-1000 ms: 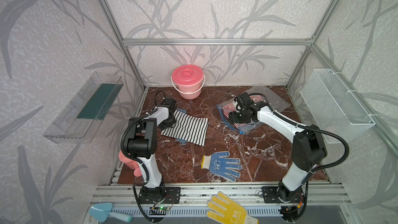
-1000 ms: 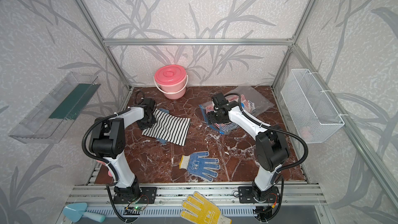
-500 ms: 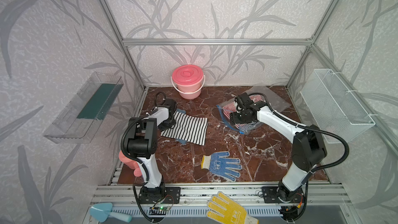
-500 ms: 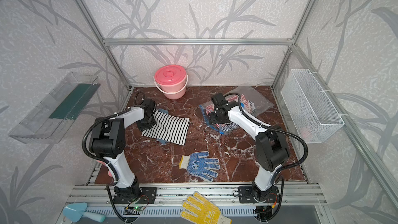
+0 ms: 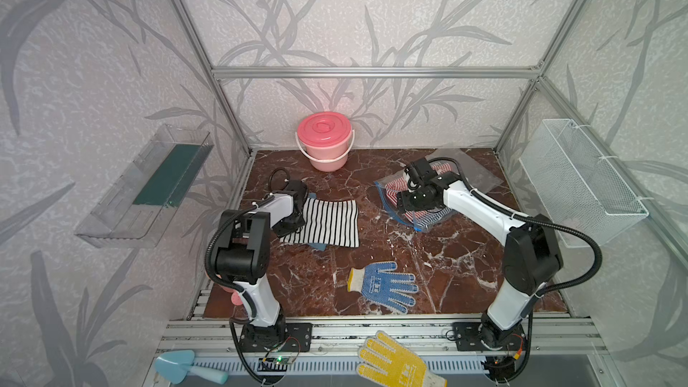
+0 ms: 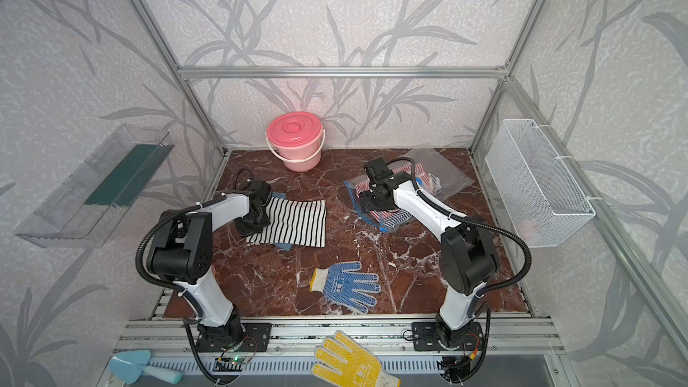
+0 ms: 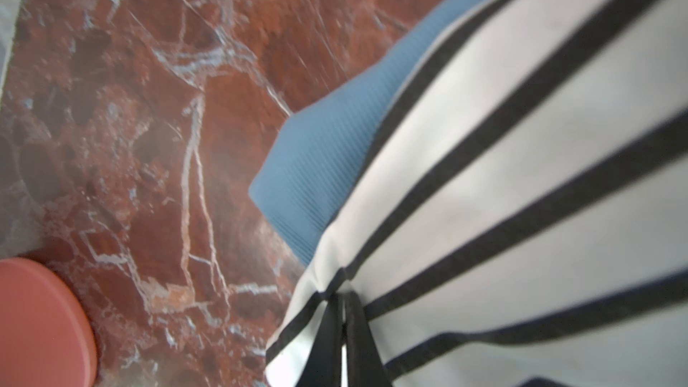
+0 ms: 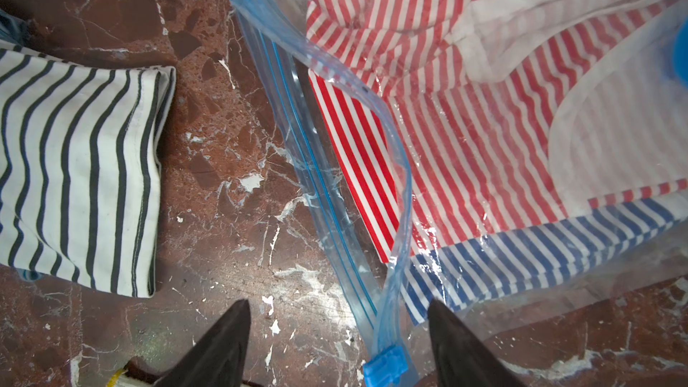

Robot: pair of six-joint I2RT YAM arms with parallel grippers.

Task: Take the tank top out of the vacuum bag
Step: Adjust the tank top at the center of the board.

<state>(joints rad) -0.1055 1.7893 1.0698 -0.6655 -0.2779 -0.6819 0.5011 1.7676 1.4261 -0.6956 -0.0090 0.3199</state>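
Observation:
The vacuum bag lies at the back right, clear and crinkly. Its blue zip strip stands parted, with the slider at one end. Inside lies a red-and-white striped garment with white trim, apparently the tank top, over blue-striped cloth. My right gripper hovers open over the zip edge, holding nothing. My left gripper is shut on the edge of a black-and-white striped cloth lying flat at the left.
A blue cloth lies under the striped cloth. A lidded pink bucket stands at the back. A blue glove lies near the front, and a yellow glove on the rail. A wire basket hangs at the right.

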